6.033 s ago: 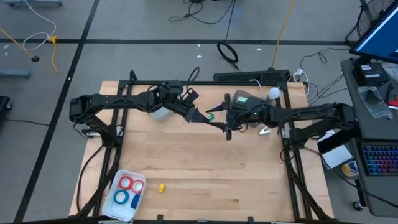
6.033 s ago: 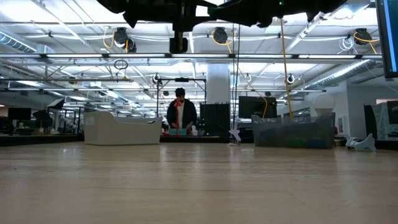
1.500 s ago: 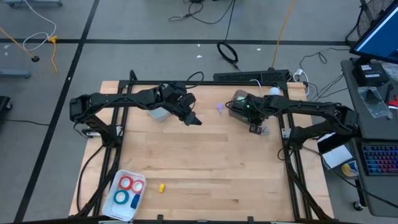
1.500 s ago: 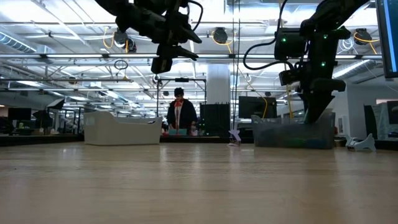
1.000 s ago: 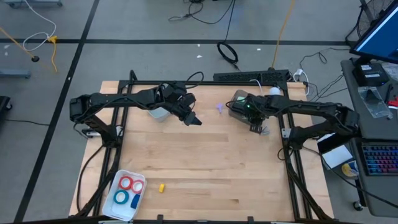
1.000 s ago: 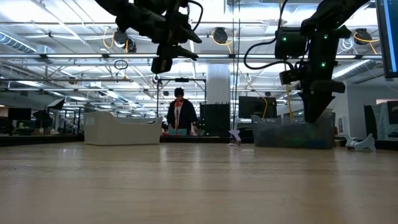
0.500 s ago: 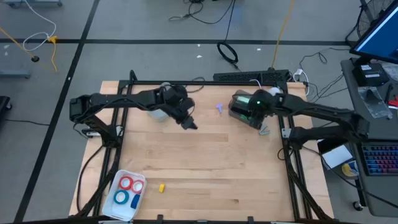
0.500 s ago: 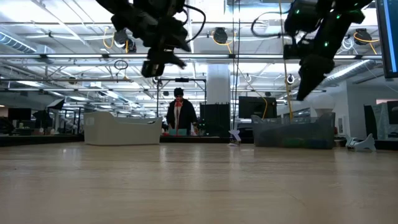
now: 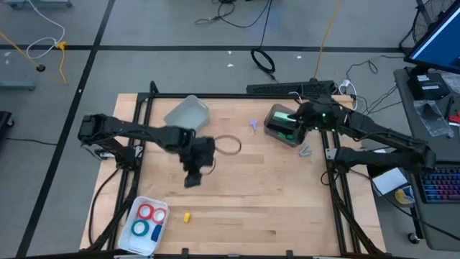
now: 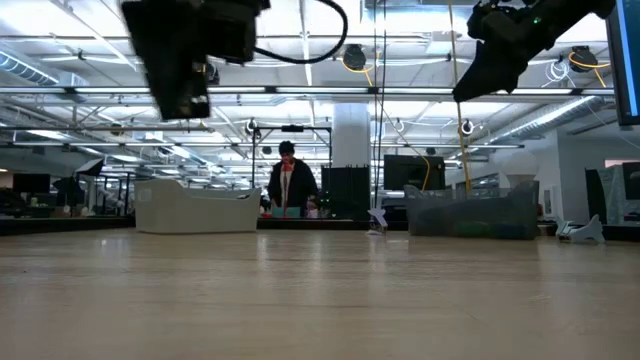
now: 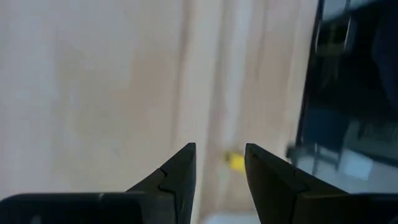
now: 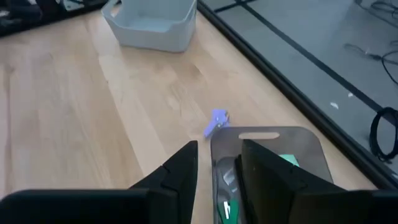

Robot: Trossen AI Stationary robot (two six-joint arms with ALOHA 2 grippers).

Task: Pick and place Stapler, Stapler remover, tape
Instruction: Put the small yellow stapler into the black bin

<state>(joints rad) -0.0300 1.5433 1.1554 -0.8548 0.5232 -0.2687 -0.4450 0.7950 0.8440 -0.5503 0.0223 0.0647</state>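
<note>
Above mid-table, left claw (image 9: 192, 180) blurred, empty, tape (image 9: 146, 220) partly hidden by tray rim

Pale wood, plastic bins, dark matt arms

The table (image 9: 244, 187) is smooth, light, matt wood planking. A white plastic tray (image 9: 136, 234) holds glossy red tape rolls (image 9: 146, 212); the grey bin (image 12: 266, 142) looks translucent plastic, the pale bin (image 12: 152, 22) matt plastic.

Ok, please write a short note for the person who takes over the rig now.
Left gripper: open, empty, above the wooden table, left of middle.
Right gripper: open, empty, above the dark clear bin.
Done: red and blue tape rolls lie in the white tray.
To do: small purple item and small yellow piece lie loose on the table.
Stapler cannot be told; something green lies in the bin.
</note>
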